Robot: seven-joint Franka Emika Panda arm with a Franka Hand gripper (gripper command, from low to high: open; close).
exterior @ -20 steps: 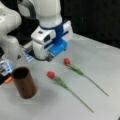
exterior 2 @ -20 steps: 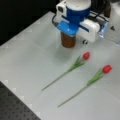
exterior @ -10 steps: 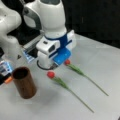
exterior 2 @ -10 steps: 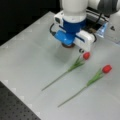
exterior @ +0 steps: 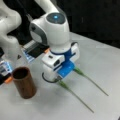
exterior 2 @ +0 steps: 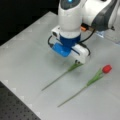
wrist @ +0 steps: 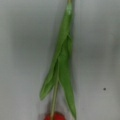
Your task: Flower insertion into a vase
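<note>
While your hand [exterior 2: 78,60] hung low over the nearer tulip [wrist: 58,75], its fingers were hidden, so you could not tell how wide it stood or whether it gripped anything. Both that flower and the second tulip [exterior 2: 97,76] beside it lay flat on the counter [exterior 2: 27,62]. Well off to the hand's side, the vase [exterior: 23,82] stood empty; nothing was inserted yet.

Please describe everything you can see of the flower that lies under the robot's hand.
The flower is a tulip that looks artificial, with a thin green stem, long narrow green leaves and a red bloom. It lies flat on the grey table. In the wrist view the bloom shows at the bottom edge. In both front views the hand hangs over its bloom end and hides it; only the stem and leaves reach out. Whether the hand touches it cannot be told.
</note>
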